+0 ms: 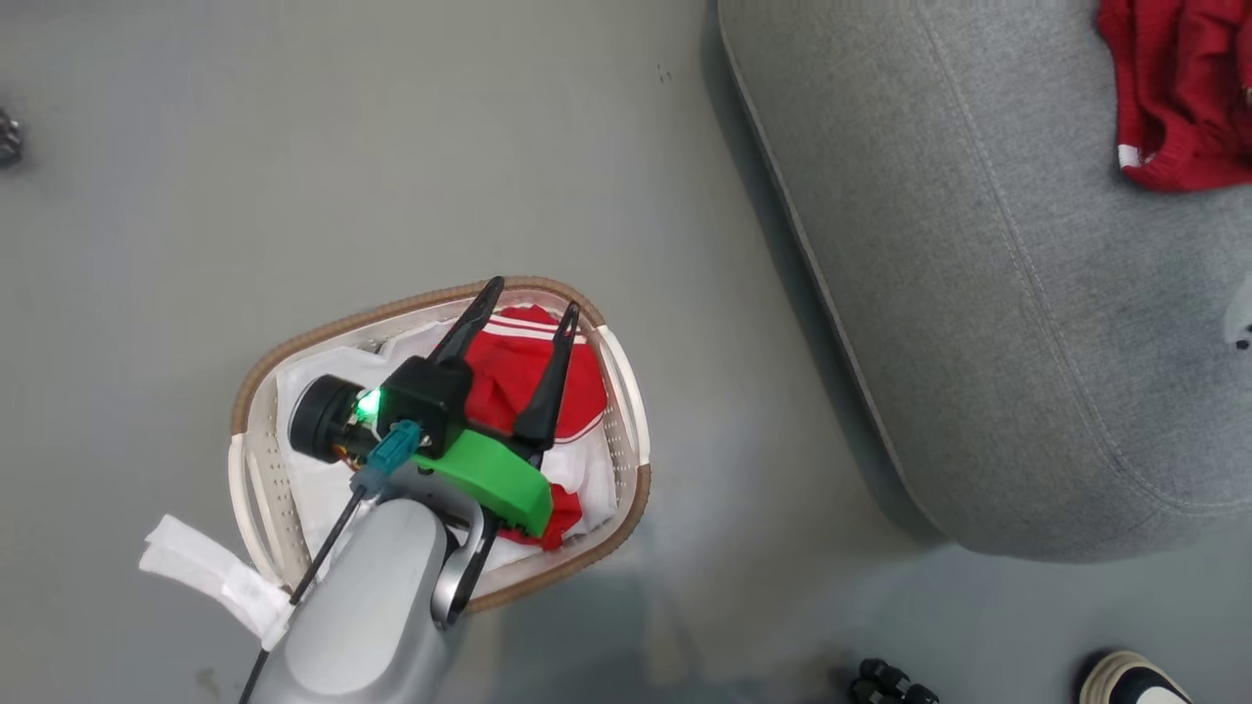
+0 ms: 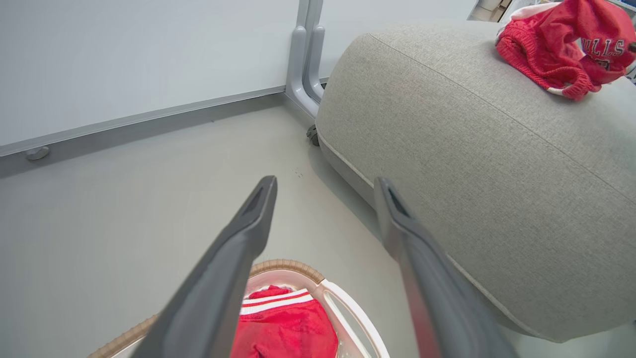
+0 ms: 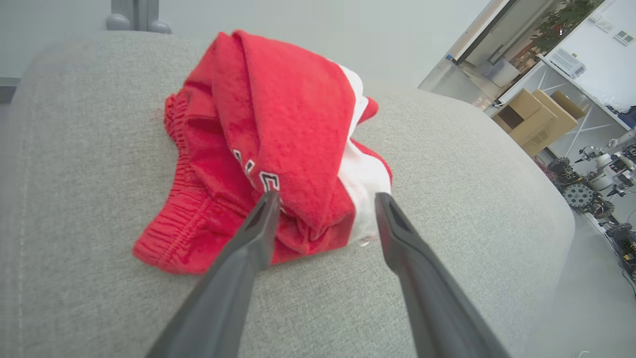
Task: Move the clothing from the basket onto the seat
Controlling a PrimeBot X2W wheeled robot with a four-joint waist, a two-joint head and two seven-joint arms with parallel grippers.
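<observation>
Clothing (image 3: pixel 278 149) lies on the seat (image 3: pixel 447 199), right claw (image 3: pixel 325 199) wide; next the wide left claw (image 1: pixel 532 297) should dip into the basket (image 1: pixel 323 332).

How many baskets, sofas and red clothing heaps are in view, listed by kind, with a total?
Basket: 1
Sofa: 1
Red clothing heaps: 2, the basket heap and the sofa heap
Total: 4
</observation>
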